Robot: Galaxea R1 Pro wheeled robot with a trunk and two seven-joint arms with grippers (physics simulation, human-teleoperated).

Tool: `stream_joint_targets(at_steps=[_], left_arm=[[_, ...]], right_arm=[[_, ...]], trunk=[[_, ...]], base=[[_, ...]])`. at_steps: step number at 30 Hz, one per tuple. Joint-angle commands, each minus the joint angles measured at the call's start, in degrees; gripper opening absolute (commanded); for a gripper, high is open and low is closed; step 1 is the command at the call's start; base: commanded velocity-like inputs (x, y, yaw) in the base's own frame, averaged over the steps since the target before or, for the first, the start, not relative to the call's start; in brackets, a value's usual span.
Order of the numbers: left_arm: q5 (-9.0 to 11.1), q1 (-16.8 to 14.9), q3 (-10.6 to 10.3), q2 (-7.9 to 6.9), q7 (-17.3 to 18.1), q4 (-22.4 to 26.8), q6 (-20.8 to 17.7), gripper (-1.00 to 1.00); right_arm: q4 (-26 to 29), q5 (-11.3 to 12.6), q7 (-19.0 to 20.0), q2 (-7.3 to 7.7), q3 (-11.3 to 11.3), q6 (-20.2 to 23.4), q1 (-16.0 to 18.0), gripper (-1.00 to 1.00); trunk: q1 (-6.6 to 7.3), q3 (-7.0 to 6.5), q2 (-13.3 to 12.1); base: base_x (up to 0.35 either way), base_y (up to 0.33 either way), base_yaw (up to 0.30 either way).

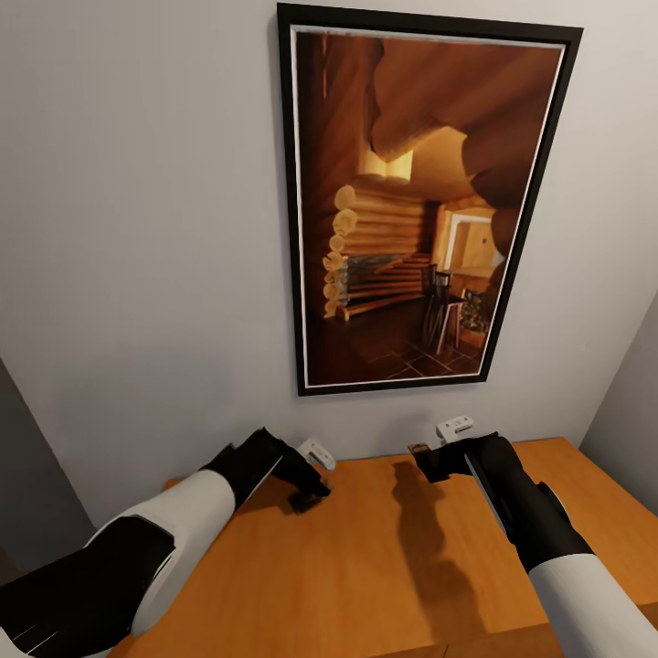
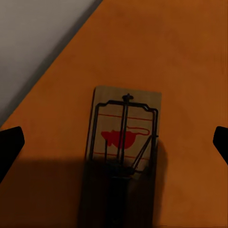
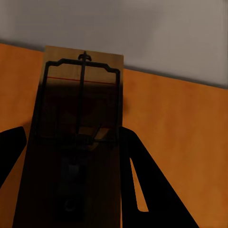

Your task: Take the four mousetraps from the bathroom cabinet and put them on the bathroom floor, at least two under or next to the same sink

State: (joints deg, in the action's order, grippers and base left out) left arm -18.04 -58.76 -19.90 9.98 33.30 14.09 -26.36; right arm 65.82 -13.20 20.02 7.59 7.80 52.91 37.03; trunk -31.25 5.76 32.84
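Closest to your right wrist camera, a mousetrap [image 3: 76, 137] sits between the right gripper [image 3: 71, 156]'s dark fingers [image 3: 142, 175], its long axis running along them toward the wall; whether they actually pinch it, you cannot tell. Your left gripper [image 2: 114, 142] is spread wide above a second mousetrap [image 2: 124, 137], lying flat on the cabinet [image 1: 402, 567] top, dead centre between the fingertips, long axis along the fingers. Descend straight.
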Motion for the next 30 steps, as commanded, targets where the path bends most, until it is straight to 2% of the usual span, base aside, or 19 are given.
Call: stream_joint_targets(at_steps=[1, 7, 11, 14, 26, 30], left_arm=[[-0.61, -0.02, 0.21, 0.02, 0.36, -0.51, -0.16, 1.00], [-0.67, -0.01, 0.24, 0.02, 0.25, -1.99, 0.04, 1.00], [-0.66, -0.02, 0.36, 0.02, 0.20, -2.16, 0.09, 1.00], [-0.61, -0.04, 0.84, 0.02, 0.15, -2.01, 0.15, 1.00], [-0.56, -0.03, 1.87, 0.02, 0.01, -1.50, 0.35, 1.00], [-0.54, -0.01, 1.88, 0.02, 0.01, -1.45, 0.40, 1.00]], right_arm=[[0.08, -0.60, 0.46, 0.05, 0.11, 0.18, 0.06, -1.00], [0.36, -0.62, 1.42, 0.03, 0.11, 0.18, 0.06, -1.00], [0.49, -0.76, 5.42, 0.05, 0.04, 0.21, 0.06, -1.00], [0.68, -0.84, 7.01, 0.05, 0.03, 0.25, 0.06, -1.00], [0.80, -0.87, 7.57, 0.06, -0.04, 0.58, 0.06, -1.00], [0.80, -0.87, 7.58, 0.06, -0.04, 0.67, 0.06, -1.00]], trunk=[[-0.03, 0.11, 0.10], [-0.03, 0.11, 0.10], [-0.03, 0.11, 0.10], [-0.03, 0.11, 0.10], [-0.03, 0.11, 0.10], [-0.90, 0.83, 1.71]], base=[[0.000, 0.000, 0.000], [0.000, 0.000, 0.000], [0.000, 0.000, 0.000], [0.000, 0.000, 0.000], [0.000, 0.000, 0.000], [0.000, 0.000, 0.000]])
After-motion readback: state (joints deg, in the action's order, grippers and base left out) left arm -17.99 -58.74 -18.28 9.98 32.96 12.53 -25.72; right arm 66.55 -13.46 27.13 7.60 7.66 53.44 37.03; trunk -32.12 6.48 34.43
